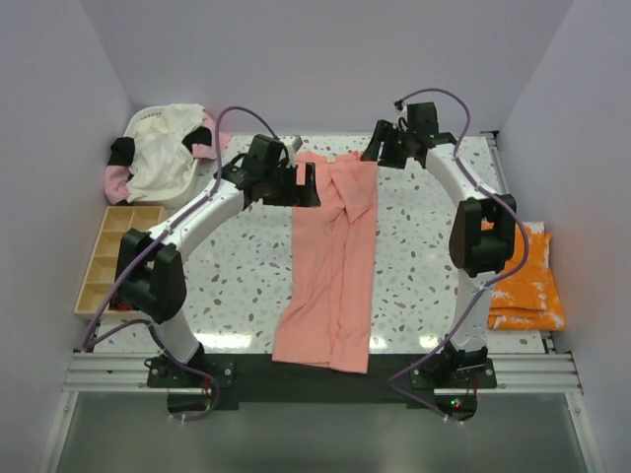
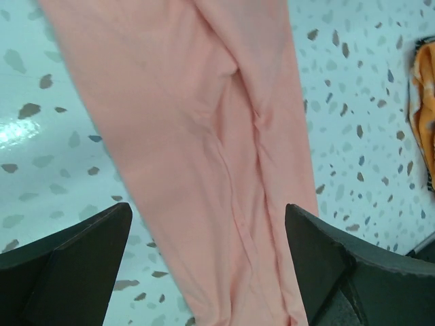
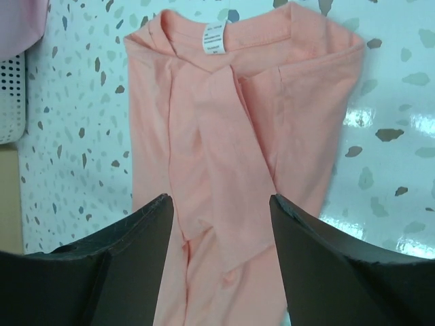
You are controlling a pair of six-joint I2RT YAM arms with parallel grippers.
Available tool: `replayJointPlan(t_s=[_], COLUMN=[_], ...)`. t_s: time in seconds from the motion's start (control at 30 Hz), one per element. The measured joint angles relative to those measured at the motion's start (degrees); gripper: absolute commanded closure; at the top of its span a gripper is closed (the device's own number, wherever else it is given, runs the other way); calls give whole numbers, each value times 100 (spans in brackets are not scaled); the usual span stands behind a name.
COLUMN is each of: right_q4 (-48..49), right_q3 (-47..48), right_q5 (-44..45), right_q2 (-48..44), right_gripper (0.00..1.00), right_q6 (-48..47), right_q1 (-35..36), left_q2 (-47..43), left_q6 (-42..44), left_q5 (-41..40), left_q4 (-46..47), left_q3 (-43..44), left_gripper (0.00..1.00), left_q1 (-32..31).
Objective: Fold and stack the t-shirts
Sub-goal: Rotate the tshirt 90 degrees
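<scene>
A salmon-pink t-shirt (image 1: 333,266) lies folded lengthwise into a long strip down the table's middle, hem over the near edge. Its neck end with a white label (image 3: 215,37) points to the back. My left gripper (image 1: 308,185) is open and empty just left of the shirt's upper part; the strip (image 2: 204,156) runs between its fingers below. My right gripper (image 1: 383,148) is open and empty above the shirt's back right corner; the folded collar end (image 3: 231,156) lies under it. An orange shirt with white splotches (image 1: 525,281) lies folded at the right edge.
A white basket (image 1: 163,153) with cream and pink shirts stands at the back left. A tan compartment tray (image 1: 116,256) sits at the left edge. The table (image 1: 237,276) is speckled white terrazzo.
</scene>
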Motion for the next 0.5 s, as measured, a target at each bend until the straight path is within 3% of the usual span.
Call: replayJointPlan(t_s=[0.17,0.5], right_q4=[350,485], right_q3=[-914,-2100], right_q5=[-13,-48], right_q2=[-221,-142], right_gripper=[42,43], right_q6=[83,330], right_q1=[33,249], left_q2=[881,2100], left_q6=[0,-35], left_q5=[267,855], left_q4=[330,688], left_q3=[264,1049], left_gripper=[0,0], left_q1=[459,374])
